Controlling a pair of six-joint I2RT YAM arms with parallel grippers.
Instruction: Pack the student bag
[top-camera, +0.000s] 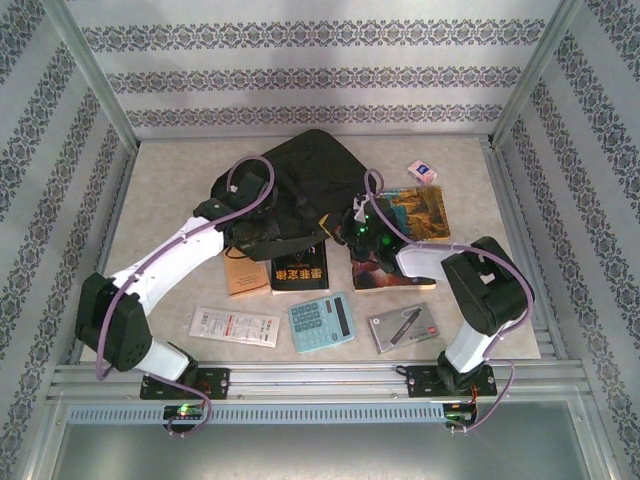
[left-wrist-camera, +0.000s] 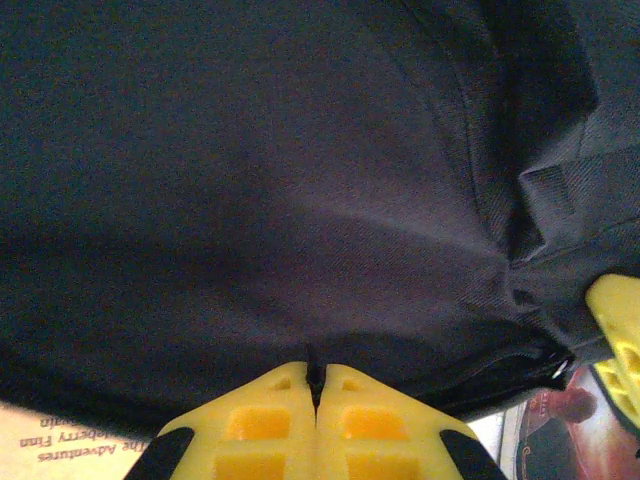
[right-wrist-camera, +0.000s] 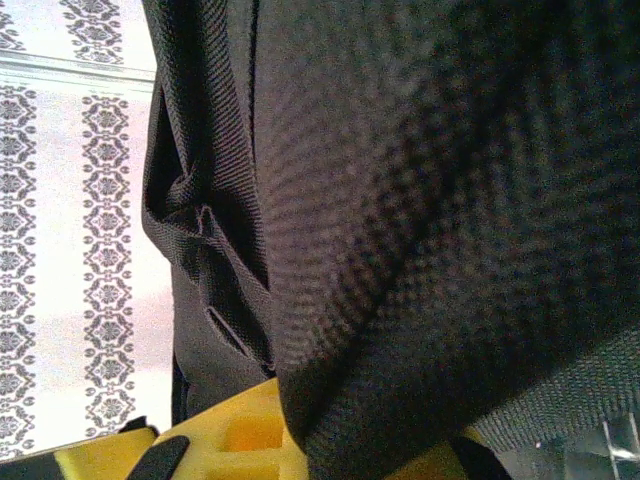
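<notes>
Bright even top light, soft shadows, wrist views dim, student bag (left-wrist-camera: 250, 180) blurred close-up

My top camera sits above and behind my 2 bases, looking down and forward over the whole table (top-camera: 150, 200), far enough back to take in both arms and the patterned walls (top-camera: 300, 75). My left wrist camera looks out along my left gripper (left-wrist-camera: 316, 385), whose yellow fingers meet at the bottom edge. It is pushed right up to the student bag (left-wrist-camera: 250, 180), with a strip of book cover (left-wrist-camera: 60, 440) below. My right wrist camera sits just as close to that black fabric, my right gripper (right-wrist-camera: 335, 450) at its bottom edge and wall pattern on its left. All 3 views share the bag.
</notes>
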